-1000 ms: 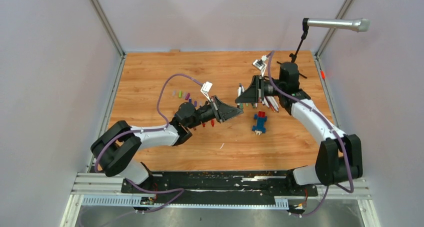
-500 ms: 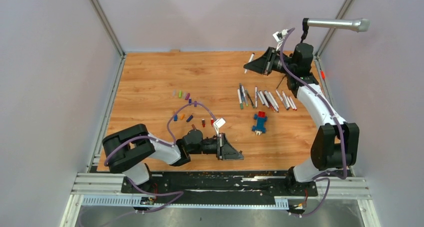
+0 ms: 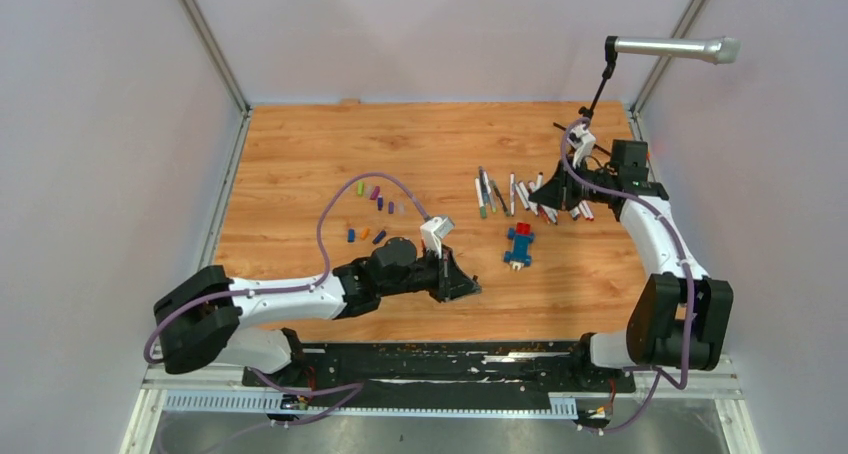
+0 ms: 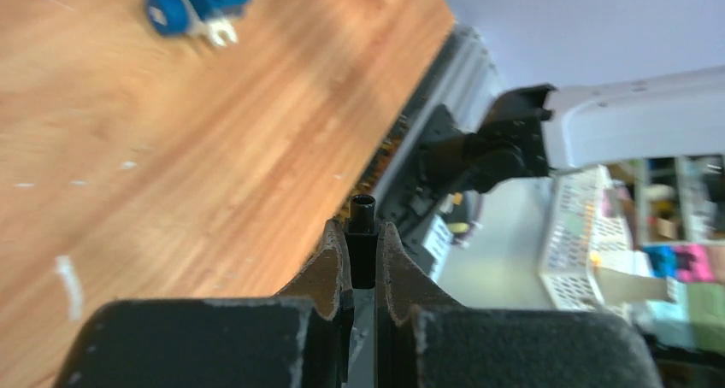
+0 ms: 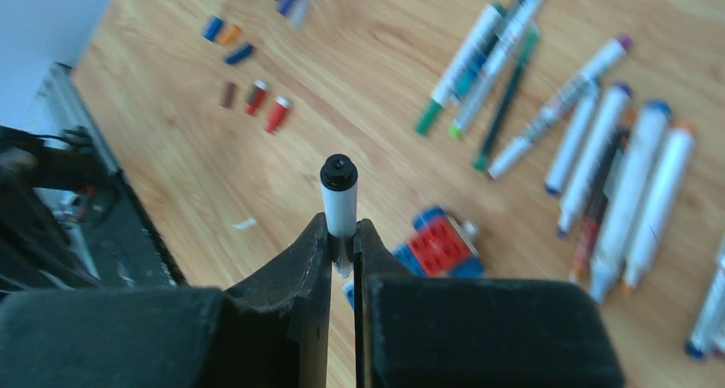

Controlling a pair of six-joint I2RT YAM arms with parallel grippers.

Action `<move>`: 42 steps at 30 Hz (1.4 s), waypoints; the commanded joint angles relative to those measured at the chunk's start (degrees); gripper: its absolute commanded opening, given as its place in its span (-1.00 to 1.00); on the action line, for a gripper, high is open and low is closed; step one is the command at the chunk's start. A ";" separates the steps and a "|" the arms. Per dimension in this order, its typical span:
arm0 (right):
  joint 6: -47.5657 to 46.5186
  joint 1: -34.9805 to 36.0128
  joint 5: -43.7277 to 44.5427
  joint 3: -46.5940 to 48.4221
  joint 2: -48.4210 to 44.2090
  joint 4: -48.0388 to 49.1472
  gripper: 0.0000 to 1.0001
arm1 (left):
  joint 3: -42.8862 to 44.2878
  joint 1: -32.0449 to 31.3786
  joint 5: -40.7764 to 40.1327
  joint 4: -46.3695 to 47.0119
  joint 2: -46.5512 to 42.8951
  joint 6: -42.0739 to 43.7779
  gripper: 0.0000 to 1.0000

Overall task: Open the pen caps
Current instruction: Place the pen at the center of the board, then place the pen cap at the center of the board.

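Cap (image 4: pixel 363 213), black, clamped in the narrow jaws of the left gripper (image 4: pixel 363 238); we saw its long axis run across the fingers, open mouth pointing outward. Loose pen caps (image 3: pixel 379 237) lay at ten o'clock from that gripper. The right gripper (image 5: pixel 342 234) pinched a white pen (image 5: pixel 339 202).

Left arm (image 3: pixel 285 294) and right arm (image 3: pixel 655 236): white link shells, black joint housings. Lilac cable (image 3: pixel 321 224) looped along each, ending at white connector block (image 3: pixel 436 233). Left gripper (image 3: pixel 472 292), right gripper (image 3: pixel 535 196): black, wedge-shaped fingers (image 5: pixel 299 268)
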 commanded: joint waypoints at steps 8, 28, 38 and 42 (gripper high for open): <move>-20.16 -2.50 25.34 -6.26 1.38 -15.38 -0.94 | 7.45 1.26 -19.73 -24.48 -4.05 17.69 -1.00; -18.32 -2.85 35.02 -7.31 13.71 -14.88 -0.63 | 13.74 6.54 -23.95 -31.76 3.90 19.75 -0.99; -17.62 -2.84 36.85 -7.02 15.90 -15.25 -0.49 | 16.56 7.06 -24.47 -32.57 8.78 20.08 -0.97; -17.57 -3.02 35.53 -6.52 14.78 -16.03 -0.46 | 18.18 7.42 -24.96 -33.68 10.63 20.54 -0.95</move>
